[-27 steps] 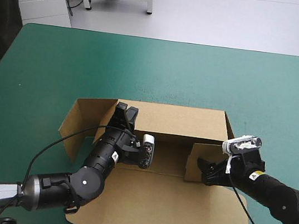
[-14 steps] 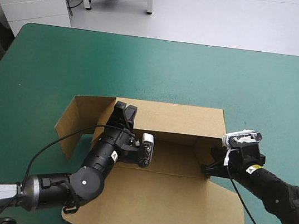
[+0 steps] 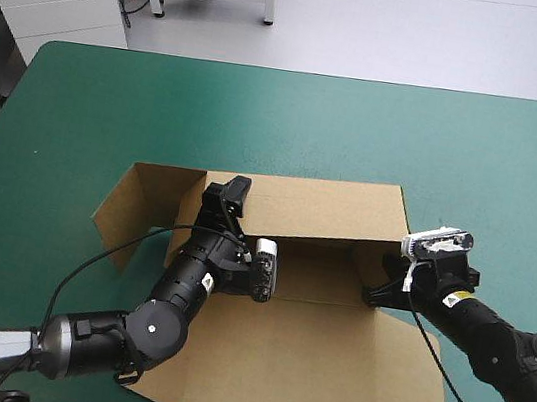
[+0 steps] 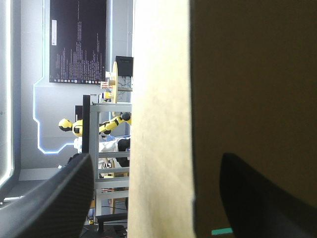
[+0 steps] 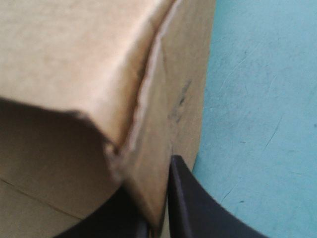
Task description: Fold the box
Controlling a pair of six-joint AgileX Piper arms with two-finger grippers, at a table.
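Two pincers on the box (image 3: 326,356), sitting mid-worktop (image 3: 290,123), back wall up. Left pincer (image 3: 229,193) gapes astride that wall; right pincer (image 5: 158,213) pinches the box's right flap. Wall-raising step I reckon, next tuck that flap inward.

To me the box (image 3: 309,339) reads as matt brown board, rough and fibrous at its creased corner. The surface's teal-green cover (image 3: 290,123) looks smooth, faintly scuffed. The black right claw (image 5: 158,208) shows a dull sheen.

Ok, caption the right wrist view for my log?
Right gripper pinches a raised corner wall of the brown cardboard box between black fingers, teal-green table cover beside it.
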